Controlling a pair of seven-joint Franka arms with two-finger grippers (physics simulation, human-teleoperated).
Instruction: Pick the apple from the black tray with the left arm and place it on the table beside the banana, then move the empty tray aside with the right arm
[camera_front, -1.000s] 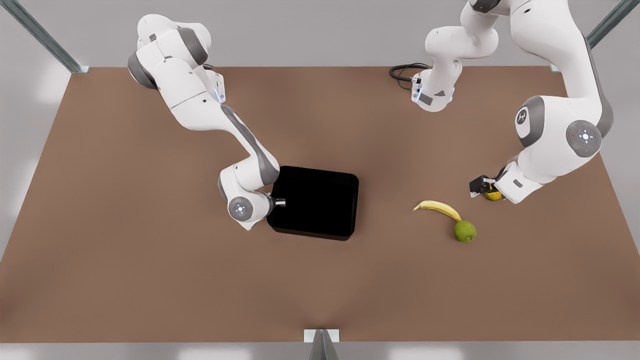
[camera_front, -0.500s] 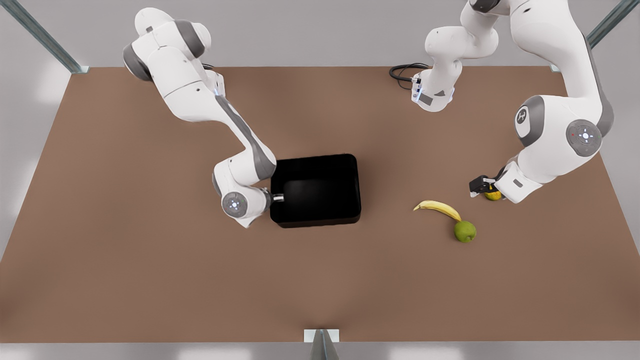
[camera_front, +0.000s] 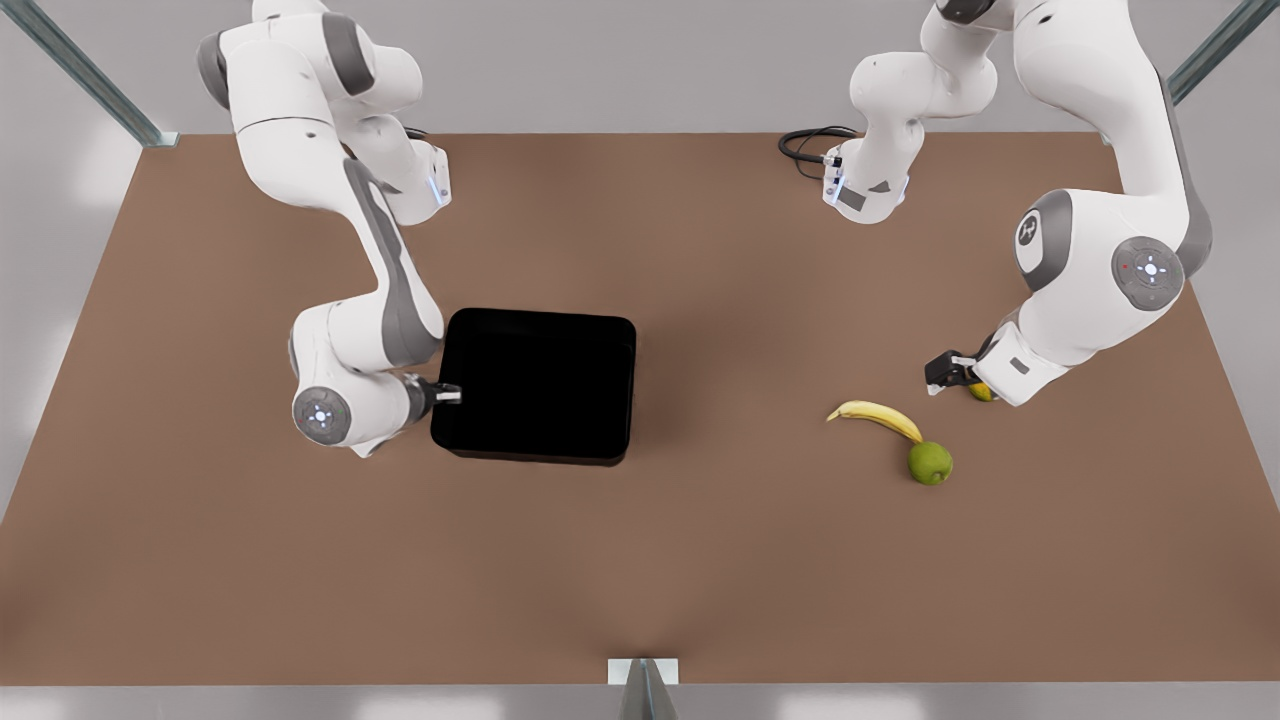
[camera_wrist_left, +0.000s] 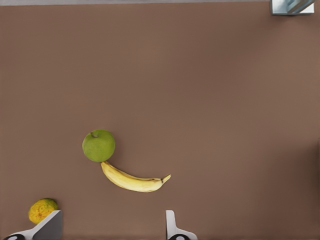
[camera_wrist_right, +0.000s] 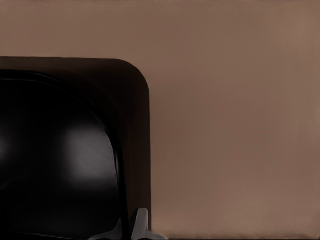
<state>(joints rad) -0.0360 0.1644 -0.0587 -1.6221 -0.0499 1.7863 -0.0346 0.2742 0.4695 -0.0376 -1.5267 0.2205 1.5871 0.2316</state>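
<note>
**A:** On the brown table (camera_front: 700, 560), what holds the black tray (camera_front: 535, 385)?

**B:** The right gripper (camera_front: 447, 393), at the tray's edge on the front view's left. Its fingers are pinched onto the tray's low wall (camera_wrist_right: 137, 165), one fingertip (camera_wrist_right: 141, 225) showing at the rim in the right wrist view. The tray sits empty, left of the table's centre in the front view.

**A:** And the apple (camera_front: 930, 463)?

**B:** Down on the table, touching one tip of the banana (camera_front: 880, 416), toward the front view's right. The left wrist view shows the pair the same way: apple (camera_wrist_left: 98, 145) against banana (camera_wrist_left: 134, 180).

**A:** Where is the left gripper (camera_front: 950, 372)?

**B:** Raised over the table near the fruit, fingers spread apart and holding nothing. One finger (camera_wrist_left: 172, 225) stands clear of the banana; the other sits just beside a small orange-yellow fruit (camera_wrist_left: 42, 210), also seen under the wrist in the front view (camera_front: 980, 392).
</note>
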